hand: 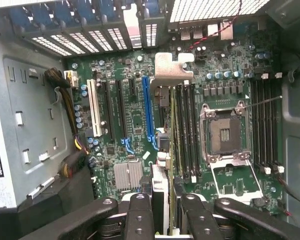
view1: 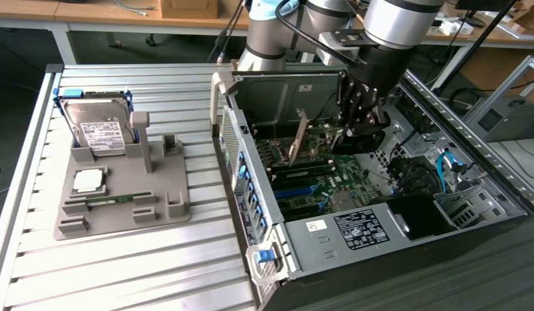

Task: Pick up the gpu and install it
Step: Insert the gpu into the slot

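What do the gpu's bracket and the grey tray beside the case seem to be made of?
On the gpu, the bracket looks like bare sheet metal: pale, silvery, thin. The tray is probably plastic: even matt grey, with blocky moulded or printed posts.

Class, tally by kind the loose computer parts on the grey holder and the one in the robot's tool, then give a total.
hard drive: 1
processor chip: 1
memory stick: 1
gpu, gripped in the tool: 1
Total: 4
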